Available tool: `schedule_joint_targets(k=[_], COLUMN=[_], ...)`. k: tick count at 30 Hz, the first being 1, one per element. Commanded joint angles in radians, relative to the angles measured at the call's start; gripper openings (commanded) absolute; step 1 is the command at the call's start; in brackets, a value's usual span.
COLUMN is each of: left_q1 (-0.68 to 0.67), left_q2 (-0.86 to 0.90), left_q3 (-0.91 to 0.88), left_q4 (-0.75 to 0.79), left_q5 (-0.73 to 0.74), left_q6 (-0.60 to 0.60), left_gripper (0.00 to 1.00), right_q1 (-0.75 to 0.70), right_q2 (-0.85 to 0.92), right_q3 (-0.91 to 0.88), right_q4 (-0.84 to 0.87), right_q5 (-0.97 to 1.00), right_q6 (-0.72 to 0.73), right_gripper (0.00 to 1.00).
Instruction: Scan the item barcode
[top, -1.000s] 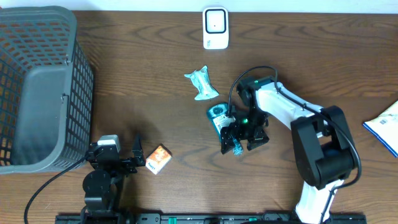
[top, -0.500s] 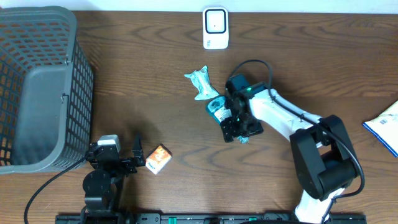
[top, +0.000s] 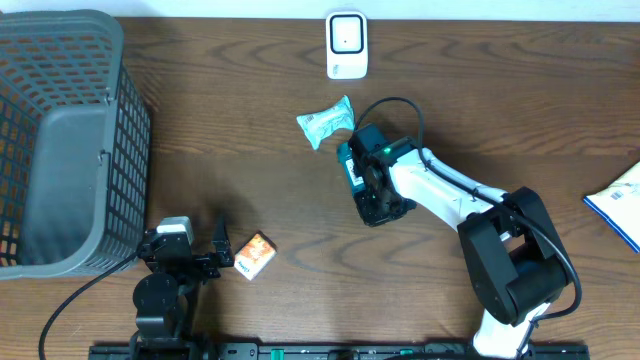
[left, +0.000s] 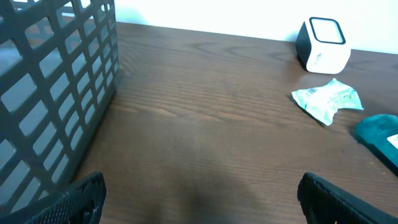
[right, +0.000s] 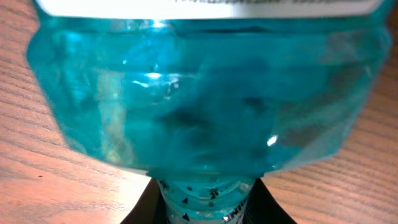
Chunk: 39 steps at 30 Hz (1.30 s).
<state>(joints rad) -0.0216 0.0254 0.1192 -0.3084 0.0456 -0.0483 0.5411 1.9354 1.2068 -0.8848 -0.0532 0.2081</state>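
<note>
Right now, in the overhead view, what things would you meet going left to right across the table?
Grey basket → small orange box → pale green packet → blue-and-white paper. Omitted: scanner and teal bottle, which overlap the packet.

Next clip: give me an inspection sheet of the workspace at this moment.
Surface: dark wood table, no spills seen.
Job's things: white scanner at the far edge; teal bottle near the centre.
Clutter: pale green packet, orange box, grey basket, papers.
Grippers: left gripper open, empty; right gripper shut on the teal bottle's neck.
Cables: black cable looped over the right arm; second cable by the left arm.
Surroundings: white wall.
</note>
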Motion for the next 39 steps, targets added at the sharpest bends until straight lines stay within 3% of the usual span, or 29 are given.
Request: schedule_joint_targets(k=[1,11,21,31,39], left_q1=[-0.002,-0.002,-0.002,-0.002,-0.002], left_q2=[-0.001,-0.001,-0.001,-0.001,-0.001], left_q3=[-0.023,-0.023,-0.023,-0.023,-0.023], left_q4=[-0.004,-0.004,-0.004,-0.004,-0.004], left_q5=[-0.009,-0.009,-0.009,-0.009,-0.009], left_q6=[0.01,0.01,0.01,0.01,0.01], left_gripper=[0.98,0.98,0.98,0.98,0.98], right_q1=[0.001,-0.005,-0.004,0.021,0.022], right_q2=[0.063,0.034,-0.177,-0.192,-0.324], right_q3=[-0.038,-0.01,0.003,-0.005,0.098], right_q4=[0.019,0.021,0.031,0.024,-0.085], right_q5=[-0.035,-0.019,0.063,0.205,0.201], right_q6=[-0.003,-0.003,-0.003,0.032,0.042], right_gripper=[0.02,0.01,0.01,0.01,0.01])
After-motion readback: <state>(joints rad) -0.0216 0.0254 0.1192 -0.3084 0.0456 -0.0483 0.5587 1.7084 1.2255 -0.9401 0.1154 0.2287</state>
